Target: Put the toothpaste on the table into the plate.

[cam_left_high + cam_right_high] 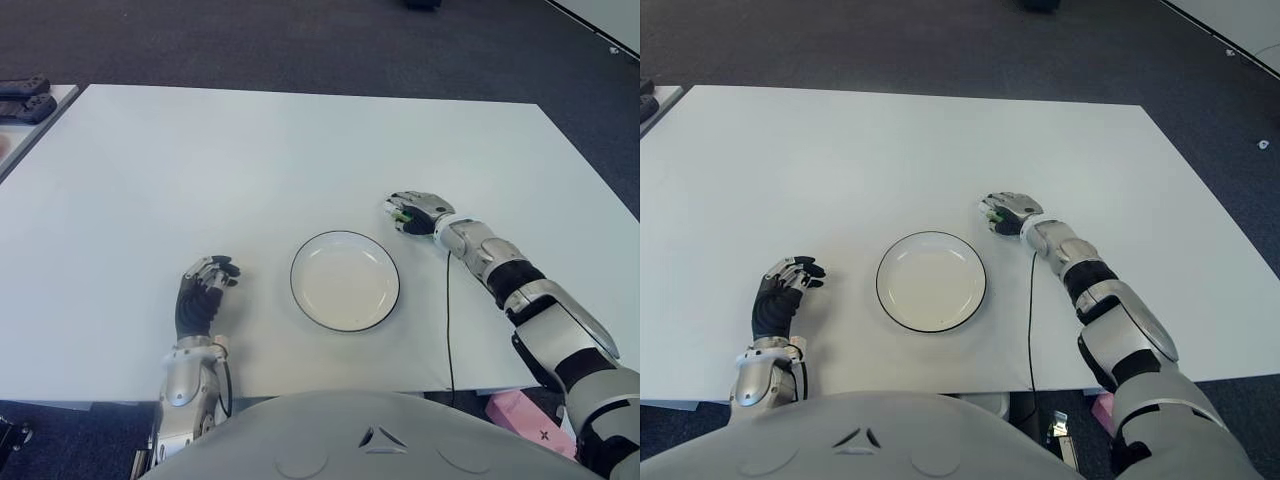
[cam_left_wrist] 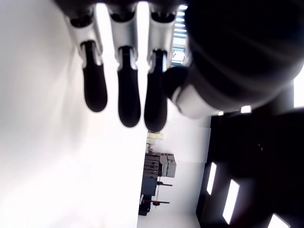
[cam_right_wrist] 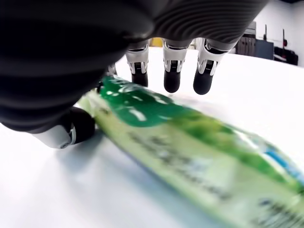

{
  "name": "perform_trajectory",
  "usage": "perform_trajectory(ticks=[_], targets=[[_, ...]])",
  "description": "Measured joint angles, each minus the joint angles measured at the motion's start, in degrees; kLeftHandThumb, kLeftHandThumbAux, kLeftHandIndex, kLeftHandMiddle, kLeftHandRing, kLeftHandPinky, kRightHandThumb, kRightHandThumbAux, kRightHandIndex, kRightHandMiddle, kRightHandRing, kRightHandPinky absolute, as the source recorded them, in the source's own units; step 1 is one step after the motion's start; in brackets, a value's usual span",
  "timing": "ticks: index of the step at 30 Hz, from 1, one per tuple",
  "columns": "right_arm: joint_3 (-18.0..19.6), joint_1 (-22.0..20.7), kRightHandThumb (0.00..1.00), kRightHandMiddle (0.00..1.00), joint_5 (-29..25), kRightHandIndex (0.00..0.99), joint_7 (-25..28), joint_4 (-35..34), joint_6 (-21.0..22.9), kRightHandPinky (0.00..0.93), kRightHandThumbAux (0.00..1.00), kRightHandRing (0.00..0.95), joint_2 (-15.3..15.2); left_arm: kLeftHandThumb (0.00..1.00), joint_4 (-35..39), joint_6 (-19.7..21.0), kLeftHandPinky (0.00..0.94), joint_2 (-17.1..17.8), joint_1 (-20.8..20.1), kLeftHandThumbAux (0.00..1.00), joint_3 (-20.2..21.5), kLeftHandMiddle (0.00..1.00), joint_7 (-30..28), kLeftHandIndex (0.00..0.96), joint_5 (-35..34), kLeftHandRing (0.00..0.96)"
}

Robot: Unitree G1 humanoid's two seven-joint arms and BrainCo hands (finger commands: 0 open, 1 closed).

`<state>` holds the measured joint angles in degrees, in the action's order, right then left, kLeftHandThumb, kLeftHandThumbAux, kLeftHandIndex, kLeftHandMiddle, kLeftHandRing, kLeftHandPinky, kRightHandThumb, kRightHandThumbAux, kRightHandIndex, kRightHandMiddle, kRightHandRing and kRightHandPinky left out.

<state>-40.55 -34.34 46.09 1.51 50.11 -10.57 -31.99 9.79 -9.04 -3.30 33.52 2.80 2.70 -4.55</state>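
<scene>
**One hand over the toothpaste, plate empty**

Two hands show on your table. Your right hand (image 1: 418, 213) is reached out past the far right edge of the plate (image 1: 345, 281), palm down over the toothpaste (image 3: 190, 147). In its wrist view the fingers (image 3: 172, 71) arch over the tube with their tips pointing down toward the white surface beyond it, and the thumb (image 3: 71, 130) sits against the tube's near side. Whether the fingertips press the tube you cannot tell from here, so call it a cupped hand that has not plainly closed; the tube lies flat on the table (image 1: 250, 160) under the palm.

From the head camera you see only a sliver of green (image 1: 400, 214) poking out on the hand's left side, toward the middle of the table. The rest is hidden beneath the hand, so the eye views do not settle the tube's direction. In the wrist view its long axis runs slantwise from between the thumb and fingers back toward the camera, at the lower right, green on top with paler printed sides.

Your left hand (image 1: 203, 292) shows to the left of the plate, well apart from it, fingers loosely curled and holding nothing.
</scene>
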Motion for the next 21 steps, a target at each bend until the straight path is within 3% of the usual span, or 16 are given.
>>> perform_trajectory(ticks=[4,6,9,11,12,14,17,21], targets=[[-0.45,0.58,0.66,0.01,0.69,0.066,0.77,-1.96,1.57,0.137,0.451,0.023,-0.5,0.713,0.32,0.32,0.479,-0.1,0.02,0.721,0.27,0.515,0.01,0.432,0.0,0.495],[-0.4,1.02,0.692,0.062,0.73,0.105,1.02,-2.88,2.23,0.212,0.455,0.094,-0.63,0.713,0.39,0.38,0.483,-0.17,0.05,0.721,0.39,0.518,0.02,0.433,0.05,0.498],[0.44,1.92,0.762,0.223,0.49,0.25,1.03,-4.1,2.86,0.361,0.458,0.267,-0.71,0.713,0.46,0.34,0.486,-0.3,0.11,0.72,0.43,0.527,0.06,0.434,0.23,0.501],[1.31,2.4,0.787,0.284,0.15,0.331,1.02,-4.87,3.09,0.399,0.461,0.316,-0.76,0.712,0.48,0.17,0.484,-0.44,0.19,0.72,0.44,0.53,0.12,0.435,0.49,0.5],[1.69,2.6,0.769,0.323,-0.07,0.369,1.0,-5.15,3.11,0.407,0.546,0.338,-0.81,0.712,0.51,0.12,0.476,-0.56,0.23,0.72,0.44,0.53,0.17,0.435,0.61,0.497],[2.68,2.96,0.753,0.364,-0.85,0.401,0.91,-5.5,3.06,0.422,0.619,0.364,-0.84,0.711,0.66,0.09,0.473,-0.78,0.32,0.721,0.44,0.529,0.46,0.435,0.97,0.496],[4.08,3.61,0.743,0.418,-1.83,0.424,0.26,-5.75,2.57,0.446,0.672,0.402,-0.86,0.71,0.9,0.08,0.471,-1.01,0.39,0.721,0.46,0.527,0.82,0.434,1.32,0.493],[6.02,4.9,0.826,0.411,-3.38,0.467,-1.27,-5.8,1.68,0.475,0.678,0.447,-0.86,0.709,1.07,0.12,0.471,-1.25,0.41,0.723,0.46,0.521,1.1,0.433,1.65,0.491]])
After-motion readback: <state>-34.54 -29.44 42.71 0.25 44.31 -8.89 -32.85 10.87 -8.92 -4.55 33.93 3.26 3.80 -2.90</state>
